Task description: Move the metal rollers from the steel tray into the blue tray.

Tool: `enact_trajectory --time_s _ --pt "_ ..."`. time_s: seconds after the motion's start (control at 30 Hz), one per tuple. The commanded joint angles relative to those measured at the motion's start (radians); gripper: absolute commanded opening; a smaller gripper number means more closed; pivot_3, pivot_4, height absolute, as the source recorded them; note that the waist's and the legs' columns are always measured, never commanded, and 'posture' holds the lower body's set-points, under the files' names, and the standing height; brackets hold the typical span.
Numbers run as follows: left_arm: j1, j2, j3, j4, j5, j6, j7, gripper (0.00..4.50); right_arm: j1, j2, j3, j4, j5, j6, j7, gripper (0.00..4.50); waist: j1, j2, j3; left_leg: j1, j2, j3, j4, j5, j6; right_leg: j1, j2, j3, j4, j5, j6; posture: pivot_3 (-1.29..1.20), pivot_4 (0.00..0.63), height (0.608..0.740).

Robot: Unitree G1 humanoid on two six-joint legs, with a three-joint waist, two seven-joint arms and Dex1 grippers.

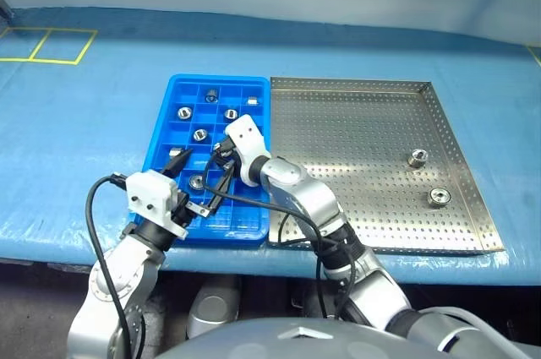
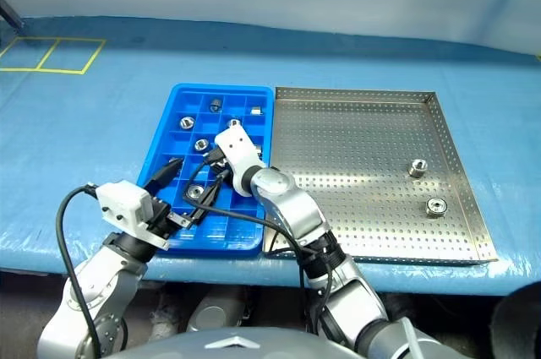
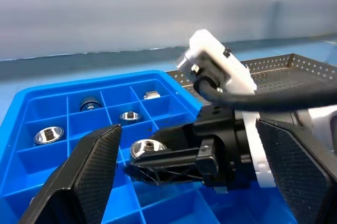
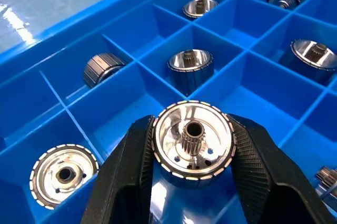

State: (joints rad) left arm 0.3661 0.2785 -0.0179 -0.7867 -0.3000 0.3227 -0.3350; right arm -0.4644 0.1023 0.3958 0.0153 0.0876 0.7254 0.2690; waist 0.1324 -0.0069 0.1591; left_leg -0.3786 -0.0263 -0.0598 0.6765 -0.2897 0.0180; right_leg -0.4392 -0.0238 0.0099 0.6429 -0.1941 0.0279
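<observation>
A: Where's the roller?
B: The right gripper (image 4: 192, 153) pinches one shiny, ribbed metal roller (image 4: 192, 145) between its black fingers, over the blue tray (image 1: 173, 97).
A: And the left gripper (image 1: 188, 182)?
B: Spread wide, holding nothing, at the blue tray's near edge.
A: Room?
B: Several square compartments lie free; two metal rollers (image 1: 417, 157) sit on the perforated steel tray (image 1: 355, 122), well away from the blue tray's side.
</observation>
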Motion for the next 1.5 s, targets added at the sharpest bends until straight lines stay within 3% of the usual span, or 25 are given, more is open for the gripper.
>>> enact_trajectory --time_s 0.03,0.07,0.2,0.33,0.47,0.77,0.83,0.97,1.3,1.5 --pt "-0.015 0.004 -0.014 -0.013 -0.019 -0.013 -0.015 4.50 0.012 -0.010 0.008 -0.060 0.001 0.014 0.015 1.70 0.000 0.000 0.000 0.000 0.000 0.000 0.000 0.000 0.000 0.000 0.000 0.000 0.000 0.000 0.000 0.35 0.150 0.740" --pt "-0.017 0.005 -0.015 -0.011 -0.019 -0.013 -0.017 4.50 0.014 -0.011 0.009 -0.060 -0.001 0.013 0.016 2.42 0.000 0.000 0.000 0.000 0.000 0.000 0.000 0.000 0.000 0.000 0.000 0.000 0.000 0.000 0.000 0.34 0.150 0.740" --pt "-0.040 0.013 -0.017 0.001 -0.028 -0.009 -0.031 4.50 0.018 0.004 -0.009 -0.051 -0.018 -0.007 -0.024 3.61 -0.005 0.000 0.000 0.000 0.000 0.000 0.000 0.000 0.000 0.000 0.000 0.000 -0.001 0.000 0.000 0.32 0.150 0.740" --pt "-0.096 0.027 -0.036 0.033 -0.036 0.001 -0.057 4.50 0.016 0.016 -0.113 -0.107 -0.002 -0.024 -0.086 3.61 -0.007 0.000 0.000 0.000 0.000 0.000 0.000 0.000 0.000 0.000 0.000 -0.001 0.000 -0.001 -0.001 0.25 0.150 0.740" --pt "-0.182 0.050 -0.115 0.106 0.010 0.014 -0.087 4.50 0.009 -0.045 -0.286 -0.172 -0.033 -0.046 -0.200 3.61 -0.016 0.000 0.000 0.000 -0.001 0.000 0.000 0.000 0.000 0.001 -0.001 0.000 -0.001 0.000 0.000 0.16 0.150 0.740" --pt "-0.301 0.028 -0.205 0.211 -0.015 0.010 -0.165 4.50 0.036 -0.174 -0.564 -0.160 -0.114 -0.022 -0.432 3.61 -0.111 0.001 0.000 0.000 0.001 0.005 -0.003 0.002 -0.003 -0.001 -0.002 0.002 -0.001 0.005 -0.002 0.04 0.150 0.740" --pt "-0.310 0.027 -0.209 0.222 -0.017 0.007 -0.173 4.50 0.043 -0.174 -0.586 -0.156 -0.108 -0.016 -0.438 3.61 -0.130 0.001 0.000 0.000 0.001 0.007 -0.006 0.002 -0.003 -0.003 -0.002 0.003 -0.001 0.005 -0.002 0.03 0.150 0.740" --pt "-0.321 0.026 -0.213 0.235 -0.017 0.006 -0.179 4.50 0.047 -0.157 -0.613 -0.145 -0.105 -0.001 -0.467 4.46 -0.153 0.001 0.000 0.002 0.002 0.009 -0.009 0.000 0.001 -0.004 -0.002 0.005 0.000 0.005 -0.002 0.03 0.150 0.740" --pt "-0.327 0.025 -0.215 0.237 -0.018 0.020 -0.172 4.50 -0.003 -0.097 -0.738 -0.063 -0.081 0.028 -0.609 4.46 -0.145 0.001 0.000 0.002 0.000 0.010 -0.008 0.001 0.003 -0.003 -0.002 0.006 -0.001 0.007 0.001 0.05 0.150 0.740" --pt "-0.318 0.020 -0.215 0.234 -0.023 0.021 -0.167 4.50 -0.012 -0.107 -0.737 -0.046 -0.084 0.040 -0.629 4.46 -0.145 0.001 -0.001 0.002 0.000 0.009 -0.008 0.001 0.003 -0.004 -0.002 0.006 -0.001 0.007 0.001 0.06 0.150 0.740"
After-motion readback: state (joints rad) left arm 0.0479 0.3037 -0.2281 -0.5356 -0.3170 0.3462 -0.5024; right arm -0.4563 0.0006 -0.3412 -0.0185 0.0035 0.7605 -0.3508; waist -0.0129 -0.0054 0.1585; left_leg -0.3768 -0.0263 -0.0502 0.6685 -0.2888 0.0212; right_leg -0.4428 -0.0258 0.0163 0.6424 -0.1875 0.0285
